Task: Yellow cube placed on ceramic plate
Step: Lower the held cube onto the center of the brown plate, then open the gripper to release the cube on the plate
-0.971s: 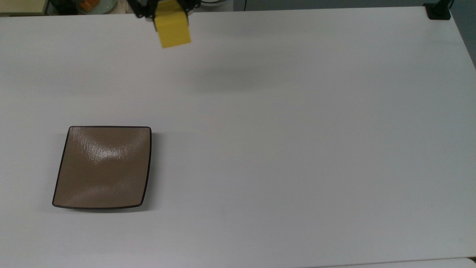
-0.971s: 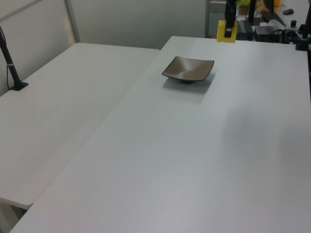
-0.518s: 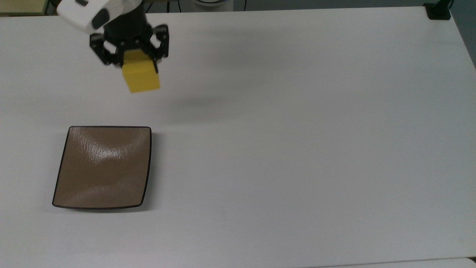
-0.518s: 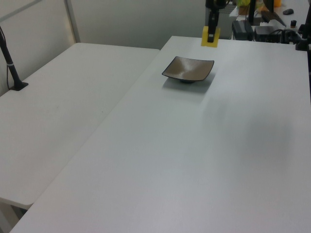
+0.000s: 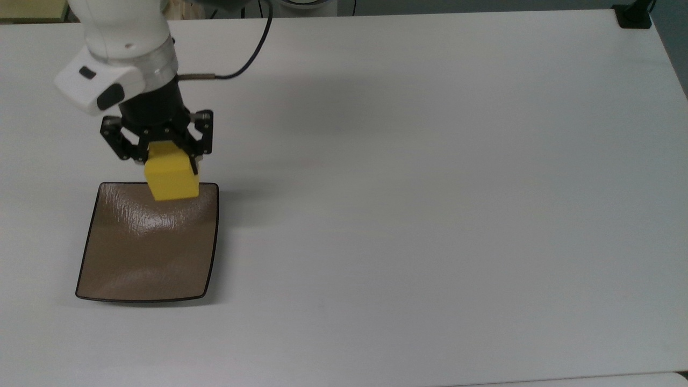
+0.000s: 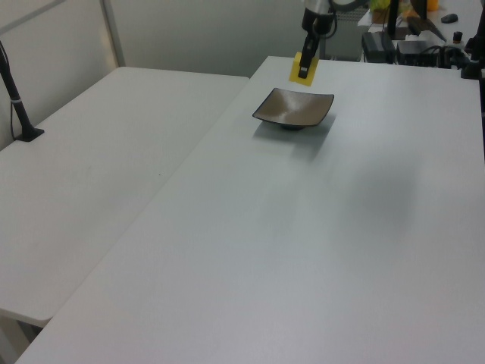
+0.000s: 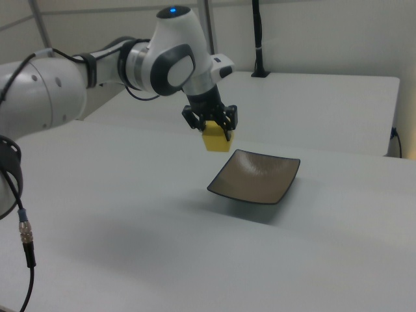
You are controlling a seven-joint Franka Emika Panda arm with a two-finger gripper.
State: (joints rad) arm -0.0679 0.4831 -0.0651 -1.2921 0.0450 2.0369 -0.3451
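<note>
Fingers of my gripper (image 5: 161,156) clamped the yellow cube (image 5: 172,178), held aloft over the ceramic plate's (image 5: 145,252) far rim; bare table (image 5: 430,215) surrounded us.

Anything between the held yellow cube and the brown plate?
Nothing visible. The small yellow cube, clamped in the black pincer, hangs in the air at the edge of the square glossy brown plate, whose surface is bare.

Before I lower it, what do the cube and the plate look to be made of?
Yellow cube: matte, uniform colour, no glare; probably foam or painted wood, can't tell which. Ceramic plate: glossy brown glaze with bright rippled highlights and a thin dark rim, so likely glazed ceramic.
</note>
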